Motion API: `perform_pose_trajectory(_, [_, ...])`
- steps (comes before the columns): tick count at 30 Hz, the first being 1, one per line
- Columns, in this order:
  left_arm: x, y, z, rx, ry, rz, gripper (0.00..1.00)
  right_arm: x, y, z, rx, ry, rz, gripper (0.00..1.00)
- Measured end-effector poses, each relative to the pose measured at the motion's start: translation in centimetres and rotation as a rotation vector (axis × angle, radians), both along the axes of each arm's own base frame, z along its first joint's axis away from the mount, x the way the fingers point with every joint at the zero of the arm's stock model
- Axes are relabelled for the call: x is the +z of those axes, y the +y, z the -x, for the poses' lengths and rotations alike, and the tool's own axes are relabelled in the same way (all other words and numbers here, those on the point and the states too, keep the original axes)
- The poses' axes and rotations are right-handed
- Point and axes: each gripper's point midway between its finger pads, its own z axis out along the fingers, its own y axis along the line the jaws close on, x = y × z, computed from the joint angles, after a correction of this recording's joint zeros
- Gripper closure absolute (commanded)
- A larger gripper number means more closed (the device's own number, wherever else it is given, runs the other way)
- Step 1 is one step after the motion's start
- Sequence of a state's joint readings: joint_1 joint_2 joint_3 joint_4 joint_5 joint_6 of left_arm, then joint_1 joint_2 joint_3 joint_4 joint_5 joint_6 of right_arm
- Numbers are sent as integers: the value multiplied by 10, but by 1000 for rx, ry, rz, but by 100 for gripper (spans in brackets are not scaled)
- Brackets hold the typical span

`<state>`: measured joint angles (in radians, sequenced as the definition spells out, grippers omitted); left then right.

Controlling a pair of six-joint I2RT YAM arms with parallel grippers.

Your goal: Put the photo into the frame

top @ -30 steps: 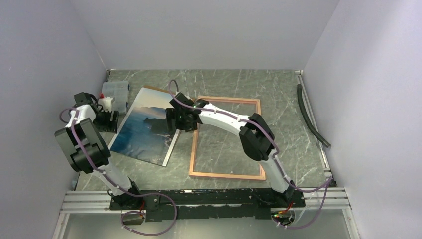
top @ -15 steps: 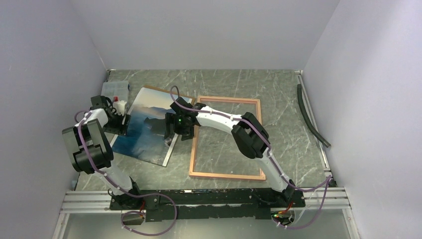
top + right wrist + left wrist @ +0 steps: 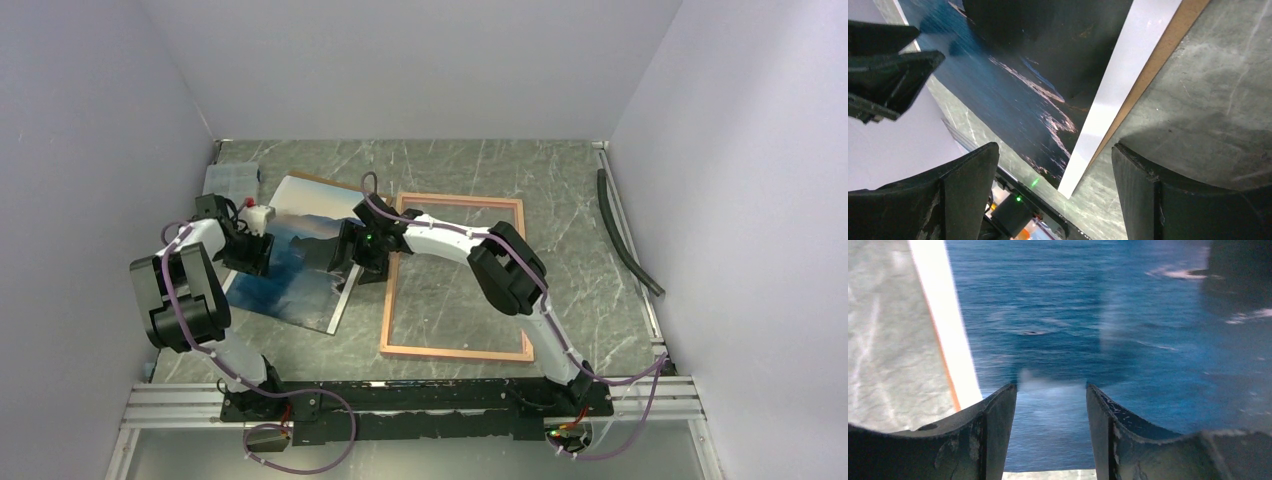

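1. photo (image 3: 290, 270): lies on backing board (image 3: 1168, 40), just left of frame (image 3: 455, 350).
2. left gripper (image 3: 1050, 387): hangs over photo, released, gripping nothing.
3. right gripper (image 3: 1054, 147): spreads wide above photo's frame-side edge.

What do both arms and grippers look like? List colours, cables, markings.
Left arm and right arm: white link shells, bulky black joint housings, purple cables looped alongside. Left gripper and right gripper: black wedge-shaped fingers, scuffed edges. A green light glows at the right wrist.

We filmed the table (image 3: 580, 200) from above and behind; both wrist cameras faced the photo (image 3: 1073, 315) closely, sharing it.
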<state>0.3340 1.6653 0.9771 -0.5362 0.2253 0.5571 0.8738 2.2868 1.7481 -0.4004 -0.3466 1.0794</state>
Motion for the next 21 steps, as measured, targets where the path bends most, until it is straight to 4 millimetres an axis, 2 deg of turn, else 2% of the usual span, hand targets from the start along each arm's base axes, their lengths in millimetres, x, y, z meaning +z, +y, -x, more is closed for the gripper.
perform_pose_trajectory(4, [8, -19, 16, -40, 67, 107, 37, 0, -1, -2, -39, 0, 2, 13])
perform_pose_trajectory(6, [15, -22, 22, -43, 93, 142, 35, 0, -2, -3, -55, -7, 7, 13])
perform_pose_trajectory(8, [26, -11, 19, -15, 83, 147, 35, 0, -5, -3, -68, -14, 16, 13])
perform_pose_trajectory(11, [42, 30, 4, 60, 7, 69, 35, 0, -7, -3, -79, -17, 24, 13])
perform_pose_trajectory(13, [44, 58, -2, 109, -31, -11, 35, 0, -7, -3, -82, -16, 24, 13])
perform_pose_trajectory(15, [38, 76, -1, 143, -45, -77, 36, 0, -7, -3, -82, -16, 24, 14])
perform_pose_trajectory(18, [20, 84, 4, 163, -28, -138, 36, 0, -7, -3, -82, -16, 24, 13])
perform_pose_trajectory(21, [4, 83, 6, 151, -6, -178, 36, 0, -7, -3, -83, -16, 24, 13])
